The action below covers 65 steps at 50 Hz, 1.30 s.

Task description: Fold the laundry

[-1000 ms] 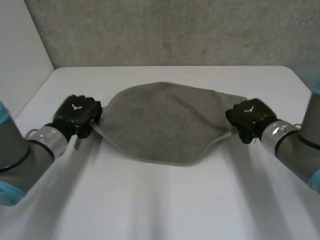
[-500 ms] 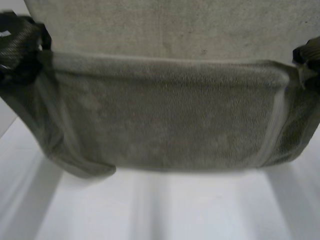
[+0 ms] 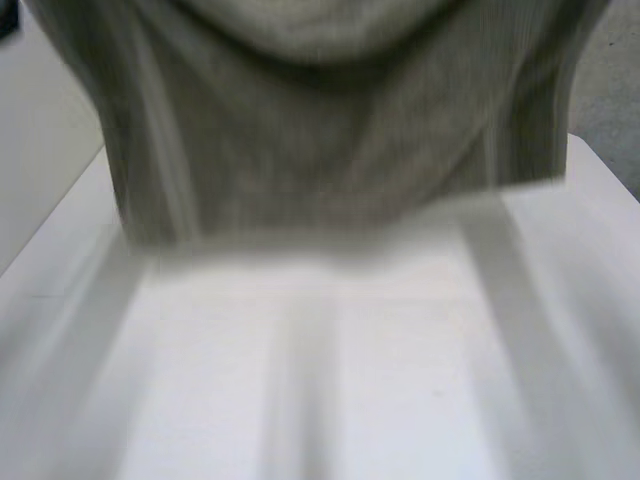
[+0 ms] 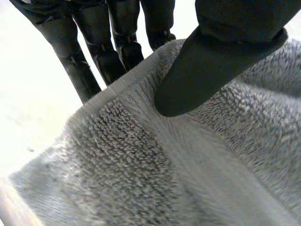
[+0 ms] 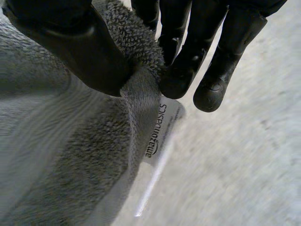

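A grey terry towel (image 3: 330, 130) hangs lifted high above the white table (image 3: 330, 380), its lower edge well off the surface. In the left wrist view my left hand (image 4: 221, 56) pinches one top corner of the towel (image 4: 188, 160) between its thumb and its fingers (image 4: 101, 56). In the right wrist view my right hand (image 5: 75, 47) pinches the other top corner of the towel (image 5: 61, 141) the same way, thumb on one face, fingers (image 5: 188, 66) on the other. A white label (image 5: 160, 127) dangles from that corner.
A grey textured wall (image 3: 610, 90) stands behind the table. A pale side wall (image 3: 40, 150) borders the table's left. The bare table top spreads below the hanging towel.
Both hands have raised the towel from the table up past the head camera. It lay bunched between them a second ago and now hangs spread out in the air.
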Each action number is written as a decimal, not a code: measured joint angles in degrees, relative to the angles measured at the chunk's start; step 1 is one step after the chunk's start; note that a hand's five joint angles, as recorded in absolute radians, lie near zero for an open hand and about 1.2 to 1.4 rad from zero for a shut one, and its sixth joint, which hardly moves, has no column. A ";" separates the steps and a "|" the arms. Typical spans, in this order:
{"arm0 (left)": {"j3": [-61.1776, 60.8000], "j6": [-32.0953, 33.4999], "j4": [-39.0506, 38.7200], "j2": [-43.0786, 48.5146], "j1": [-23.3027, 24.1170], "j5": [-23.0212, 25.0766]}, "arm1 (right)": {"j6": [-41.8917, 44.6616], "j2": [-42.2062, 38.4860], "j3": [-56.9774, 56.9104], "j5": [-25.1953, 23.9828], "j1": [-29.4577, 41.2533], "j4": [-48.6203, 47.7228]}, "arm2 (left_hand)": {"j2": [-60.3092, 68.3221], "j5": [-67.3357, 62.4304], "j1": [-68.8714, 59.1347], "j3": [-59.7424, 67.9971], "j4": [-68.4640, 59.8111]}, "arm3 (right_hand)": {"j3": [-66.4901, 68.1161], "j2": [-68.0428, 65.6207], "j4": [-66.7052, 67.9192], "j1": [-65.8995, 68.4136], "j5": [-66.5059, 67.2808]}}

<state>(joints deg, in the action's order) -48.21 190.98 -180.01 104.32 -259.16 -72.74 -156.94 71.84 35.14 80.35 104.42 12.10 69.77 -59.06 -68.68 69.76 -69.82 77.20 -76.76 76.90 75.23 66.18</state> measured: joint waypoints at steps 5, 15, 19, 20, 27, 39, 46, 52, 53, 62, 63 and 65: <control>0.84 -9.21 -2.54 -2.03 -1.97 -0.32 | -1.18 0.33 1.60 0.01 -0.20 3.78 | 0.00 0.00 0.00 0.00 0.00 | 0.00 0.00 0.00 0.00 0.00; -21.69 -9.72 -1.34 -3.16 -4.99 2.75 | 8.83 -0.15 20.77 -4.00 -0.40 14.49 | 0.00 0.00 0.00 0.00 0.00 | 0.00 0.00 0.00 0.00 0.00; -35.07 -4.94 -3.54 -3.11 -6.23 5.41 | 11.95 -0.22 32.64 -6.44 -0.63 11.59 | 0.00 -0.01 0.00 0.00 0.00 | 0.00 0.00 0.00 0.00 0.00; -38.84 -3.20 -4.43 -3.03 -6.72 6.09 | 12.71 -0.37 35.61 -6.90 -0.65 10.48 | 0.00 -0.01 0.00 0.00 0.00 | 0.00 0.00 0.00 0.00 0.00; -55.55 6.95 -10.03 -1.69 -8.69 8.20 | 20.02 -2.51 53.06 -7.74 -1.00 2.21 | 0.00 -0.01 0.00 0.01 0.00 | 0.00 0.00 0.00 0.00 0.00; -62.65 11.58 -12.63 -1.14 -10.61 8.36 | 19.31 0.46 65.40 -7.28 -3.43 -10.08 | 0.00 -0.01 0.00 0.01 0.00 | -0.05 0.19 -0.05 -0.14 -0.05; -62.36 10.14 -13.19 -1.26 -10.64 8.31 | 13.45 3.28 73.04 -7.19 -3.48 -20.15 | 0.00 -0.01 0.00 0.01 0.00 | -34.20 33.97 -33.91 -32.82 -33.80; -62.32 9.23 -13.40 -1.30 -10.29 8.31 | 11.37 4.17 76.95 -6.36 -2.96 -23.57 | 0.01 -0.01 0.00 0.01 0.00 | -43.53 42.83 -43.25 -41.78 -44.35; -62.32 9.17 -13.42 -1.30 -10.26 8.31 | 10.96 4.22 77.26 -6.06 -2.89 -23.71 | 0.01 -0.01 0.00 0.01 0.00 | -44.10 43.06 -43.45 -42.19 -44.75; -62.27 9.11 -13.44 -1.31 -10.32 8.31 | 6.28 4.12 77.17 -2.47 -0.16 -23.67 | 0.00 -0.01 0.00 0.01 0.00 | -44.61 43.07 -43.46 -42.81 -45.09; -62.27 9.12 -13.44 -1.32 -10.34 8.31 | 5.93 4.09 77.01 -1.97 0.28 -23.73 | 0.00 -0.01 0.00 0.01 0.00 | -44.62 43.07 -43.46 -42.81 -44.94; -62.27 9.14 -13.44 -1.36 -10.39 8.31 | 5.46 4.03 76.70 -0.82 1.08 -24.16 | 0.00 -0.01 0.00 0.01 0.00 | -42.72 41.90 -42.24 -40.44 -41.78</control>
<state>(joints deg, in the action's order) -110.48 200.11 -193.45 102.96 -269.55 -64.42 -151.48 75.87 111.84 79.54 105.50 -12.06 69.78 -59.07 -68.68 69.77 -69.83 34.48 -34.86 34.65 34.79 24.40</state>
